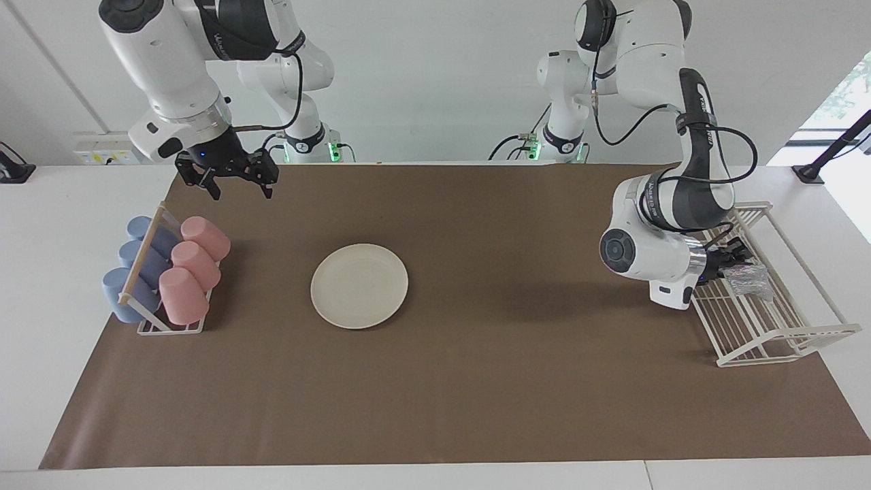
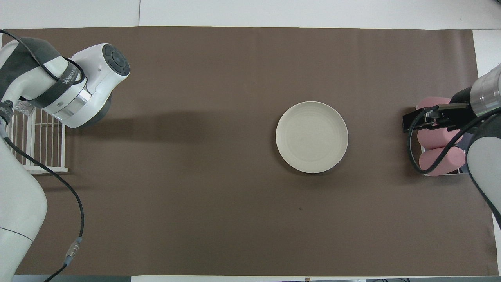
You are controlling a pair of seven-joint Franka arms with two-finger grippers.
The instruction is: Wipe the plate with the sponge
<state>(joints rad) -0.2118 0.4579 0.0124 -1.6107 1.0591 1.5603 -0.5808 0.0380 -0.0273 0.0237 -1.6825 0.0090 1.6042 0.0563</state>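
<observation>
The cream-white plate (image 1: 359, 286) (image 2: 312, 137) lies flat on the brown mat, with nothing on it. The silvery mesh sponge (image 1: 748, 280) (image 2: 21, 106) rests on the white wire rack (image 1: 782, 340) at the left arm's end of the table. My left gripper (image 1: 733, 260) reaches sideways into that rack; it is open just beside the sponge and holds nothing. The left arm's wrist hides this gripper in the overhead view. My right gripper (image 1: 235, 185) (image 2: 407, 122) waits open and empty in the air over the mat's edge by the cup holder.
A cup holder (image 1: 139, 327) with pink cups (image 1: 194, 262) (image 2: 434, 137) and blue cups (image 1: 139, 262) stands at the right arm's end. The wire rack (image 2: 43, 149) has raised side rails around the left gripper. The brown mat (image 1: 476, 381) covers the table.
</observation>
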